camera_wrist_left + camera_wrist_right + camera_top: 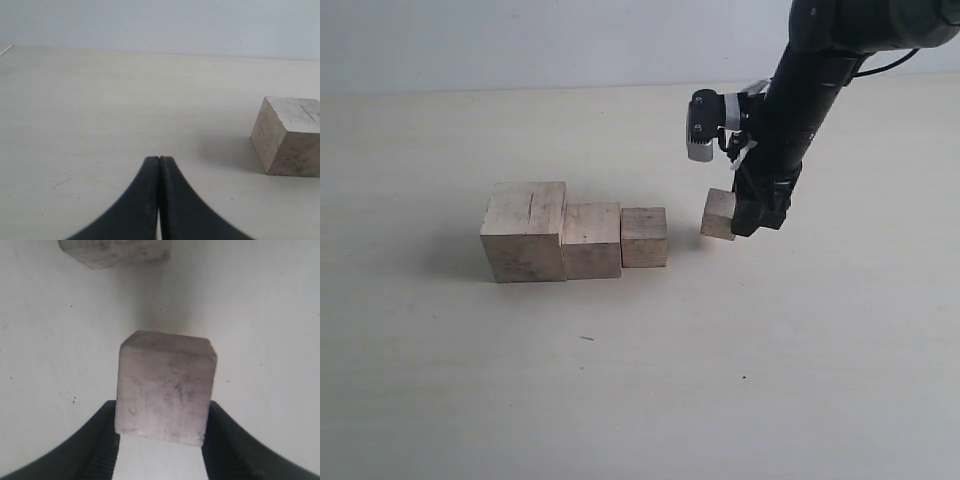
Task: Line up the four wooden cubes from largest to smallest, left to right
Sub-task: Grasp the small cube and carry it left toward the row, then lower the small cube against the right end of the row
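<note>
Four wooden cubes on a pale table [770, 350]. The small cube [718, 214] sits clamped in the right gripper [745, 218], slightly tilted, apart from the others and to the right of the row in the exterior view. In the right wrist view the black fingers [102, 440] press on two opposite sides of that cube, jaws part-open to its width; I cannot tell whether its base touches the table.

The other three stand in a row, side by side and touching: large cube [525, 232] at the left with a thin crack on top, first medium cube [592, 240] in the middle, second medium cube [644, 237], a bit smaller, at the right end. A clear gap separates this last one from the held cube.

The left gripper [159, 165] is held well above bare table with its jaws pressed fully together and nothing between them; the large cube stands near it.
</note>
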Tool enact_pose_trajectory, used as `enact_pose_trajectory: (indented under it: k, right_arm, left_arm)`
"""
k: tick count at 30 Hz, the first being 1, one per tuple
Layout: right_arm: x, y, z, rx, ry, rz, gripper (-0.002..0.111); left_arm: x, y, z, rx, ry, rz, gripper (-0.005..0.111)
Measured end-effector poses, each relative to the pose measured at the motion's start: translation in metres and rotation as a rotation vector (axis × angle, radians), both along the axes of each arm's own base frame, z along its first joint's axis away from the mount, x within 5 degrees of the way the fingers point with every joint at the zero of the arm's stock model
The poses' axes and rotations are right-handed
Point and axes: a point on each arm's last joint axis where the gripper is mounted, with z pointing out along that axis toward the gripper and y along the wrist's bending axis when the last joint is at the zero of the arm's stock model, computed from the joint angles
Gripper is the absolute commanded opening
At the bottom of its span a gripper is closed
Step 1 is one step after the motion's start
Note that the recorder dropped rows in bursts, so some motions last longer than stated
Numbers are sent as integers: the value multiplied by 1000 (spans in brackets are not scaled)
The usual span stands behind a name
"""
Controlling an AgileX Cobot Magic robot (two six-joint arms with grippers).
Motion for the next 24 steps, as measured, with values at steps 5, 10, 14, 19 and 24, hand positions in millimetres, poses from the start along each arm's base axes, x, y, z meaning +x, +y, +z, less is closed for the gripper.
enact_pose_trajectory:
  k: [5,10,14,19,24]
  right_arm:
    - [-5,10,-4,-12,7,40,0]
    - [-8,18,-5,-6,-9,62,0]
    - [-7,20,-7,-2,-23,63,0]
    - [-8,24,-23,-16,6,70,0]
    - [-10,31,-24,-11,-3,89,0]
  left_arm:
    - [0,0,0,0,0,0,0]
    - [0,0,0,0,0,0,0]
    - [0,0,0,0,0,0,0]
    - [0,0,0,0,0,0,0]
    - [0,0,0,0,0,0,0]
